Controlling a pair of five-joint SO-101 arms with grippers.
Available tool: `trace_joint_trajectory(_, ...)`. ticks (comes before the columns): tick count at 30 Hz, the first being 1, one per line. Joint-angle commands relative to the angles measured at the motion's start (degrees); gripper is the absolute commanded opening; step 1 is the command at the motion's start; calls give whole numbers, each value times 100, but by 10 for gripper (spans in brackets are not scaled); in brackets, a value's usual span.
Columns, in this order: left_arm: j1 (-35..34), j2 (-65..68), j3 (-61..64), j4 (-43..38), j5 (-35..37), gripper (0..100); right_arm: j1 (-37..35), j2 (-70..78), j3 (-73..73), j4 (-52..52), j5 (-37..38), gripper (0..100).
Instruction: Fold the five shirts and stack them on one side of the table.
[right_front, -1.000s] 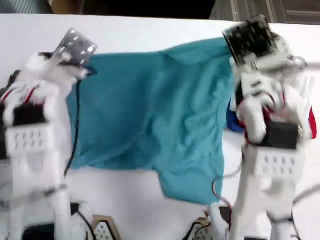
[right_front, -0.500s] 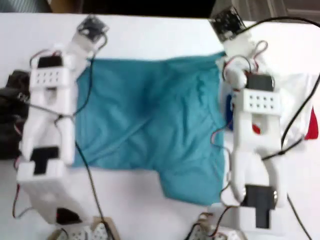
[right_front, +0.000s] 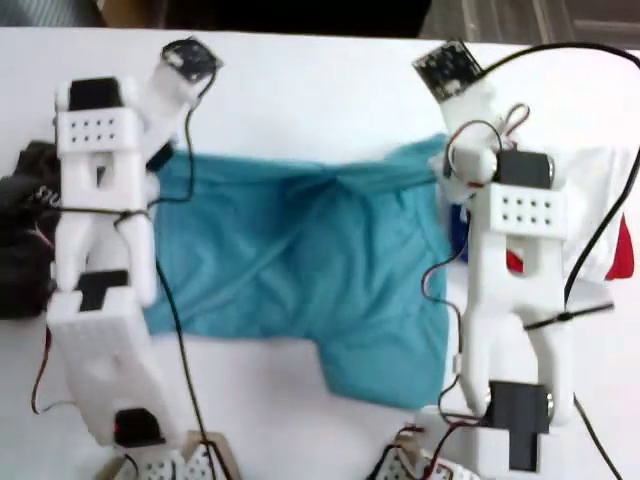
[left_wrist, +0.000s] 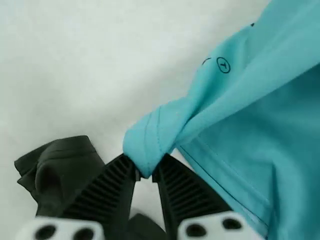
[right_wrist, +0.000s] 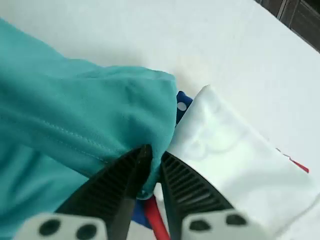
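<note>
A teal shirt (right_front: 310, 260) lies spread across the middle of the white table, its far edge lifted and bunched between the two arms. My left gripper (left_wrist: 146, 172) is shut on the shirt's far left corner (left_wrist: 150, 137), near the table's left side (right_front: 165, 165). My right gripper (right_wrist: 150, 177) is shut on the teal shirt's far right edge (right_wrist: 125, 125), right beside a folded white shirt (right_wrist: 235, 155) with red and blue cloth under it. That white shirt (right_front: 600, 220) lies at the table's right edge, partly under the right arm.
A dark garment (right_front: 25, 235) lies at the left edge, beside the left arm, also seen as black cloth (left_wrist: 55, 167) by the left gripper. Bare white table (right_front: 320, 90) stretches beyond the shirt. The arm bases (right_front: 300, 460) stand at the near edge.
Both arms have pulled the teal shirt's far edge toward the near side, so the edge now bunches into a fold. The arms' wrists are still out near the shirt's far edge.
</note>
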Motion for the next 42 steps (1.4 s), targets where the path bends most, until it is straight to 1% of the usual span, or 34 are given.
trace_joint_trajectory(1,18,-70,-673,835,-62,24,-180,-611,-273,576,-44,22)
trace_joint_trajectory(3,-18,-79,-927,1090,-53,24,-268,-857,-273,813,-44,22)
trace_joint_trajectory(5,-123,-141,-963,1099,-44,24,-330,-1130,-246,1015,-44,22)
trace_joint_trajectory(7,-167,-343,-664,1099,-44,24,-365,-1402,-53,1121,-44,22)
trace_joint_trajectory(13,0,-1574,1253,1029,-79,24,-382,-2325,1160,1077,-26,22)
trace_joint_trajectory(21,18,-3051,4163,-114,-264,24,-347,-3530,2734,884,9,22)
trace_joint_trajectory(26,18,-3736,5174,-343,-264,24,-347,-4259,3429,892,9,22)
trace_joint_trajectory(29,-79,-3868,5745,-624,-273,24,-347,-4576,3851,892,9,22)
trace_joint_trajectory(32,-255,-3886,6176,-870,-281,24,-338,-4831,4229,910,9,22)
trace_joint_trajectory(37,-554,-3903,6484,-897,-519,24,-338,-5349,4721,919,9,22)
trace_joint_trajectory(42,-580,-3877,6738,-949,-659,24,-338,-5780,5292,998,18,22)
